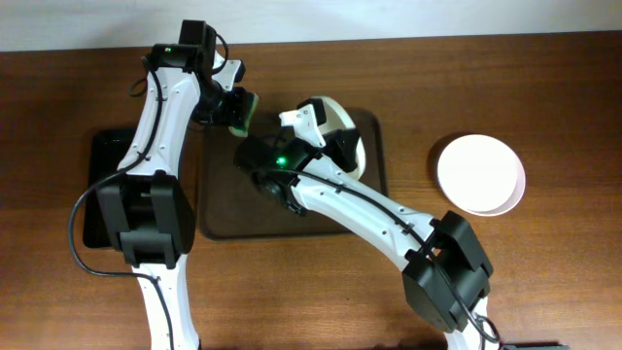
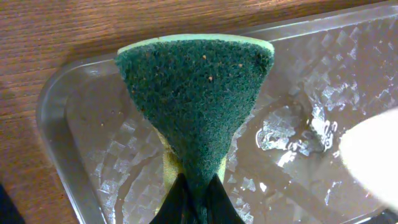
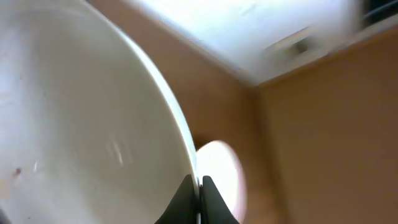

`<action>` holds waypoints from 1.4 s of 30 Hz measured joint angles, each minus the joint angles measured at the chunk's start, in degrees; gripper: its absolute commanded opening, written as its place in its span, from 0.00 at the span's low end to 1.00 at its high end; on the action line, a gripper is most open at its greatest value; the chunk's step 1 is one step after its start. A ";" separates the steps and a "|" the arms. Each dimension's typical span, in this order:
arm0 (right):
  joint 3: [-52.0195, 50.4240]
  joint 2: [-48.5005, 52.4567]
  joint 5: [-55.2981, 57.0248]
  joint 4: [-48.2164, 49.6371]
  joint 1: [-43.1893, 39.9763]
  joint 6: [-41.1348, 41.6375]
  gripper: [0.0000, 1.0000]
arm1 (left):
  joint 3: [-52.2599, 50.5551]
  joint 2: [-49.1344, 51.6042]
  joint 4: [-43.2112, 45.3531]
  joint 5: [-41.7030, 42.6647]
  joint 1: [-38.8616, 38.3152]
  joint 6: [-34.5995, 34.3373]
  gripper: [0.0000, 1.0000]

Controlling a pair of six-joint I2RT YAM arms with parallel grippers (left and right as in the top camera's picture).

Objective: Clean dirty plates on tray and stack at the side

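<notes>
Overhead first. My left fingers (image 1: 231, 109) are closed on a green sponge (image 1: 243, 110), with the far left corner of the dark brown tray (image 1: 228, 209) below them. My right fingers (image 1: 326, 131) grip the rim of a white plate (image 1: 348, 136), which is tipped up on edge over the tray's far side. Well to the right of those fingers, the stacked plates (image 1: 479, 173) sit on the wooden tabletop (image 1: 544, 282). A smaller black tray (image 1: 97, 156) lies to the left of the left fingers, partly under that arm.

From the left wrist, the left fingers (image 2: 193, 202) pinch the sponge's (image 2: 196, 93) narrow end. Its dark green scouring face fans out beyond them, flecked with orange-brown crumbs. Under it the tray (image 2: 93, 143) looks wet and glossy, and the tabletop (image 2: 62, 31) runs past its rounded corner. A white blur sits right of the fingers, and I cannot tell what it is.

From the right wrist, the right fingers (image 3: 199, 200) are clamped on the plate's (image 3: 81, 112) rim, and the plate fills everything to their left. A small reddish speck shows low on it. Beyond the fingertips there is only blurred tan, a pale oval and a bright white patch above.
</notes>
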 measured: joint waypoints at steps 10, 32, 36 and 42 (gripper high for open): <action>0.00 -0.02 -37.18 6.56 -14.03 5.09 0.04 | 0.00 0.00 -6.69 14.27 -1.07 0.15 0.01; 0.00 -0.02 -42.21 7.48 -15.98 6.38 0.04 | -19.26 0.00 9.07 15.19 -12.24 -4.76 0.01; 0.00 -0.02 -43.12 7.52 -15.96 6.14 0.04 | -19.30 0.00 9.07 4.92 -12.26 -6.69 0.01; 0.02 -0.02 -44.28 6.86 -15.61 6.16 0.04 | -15.52 -0.02 7.85 -3.96 -12.72 -8.31 0.01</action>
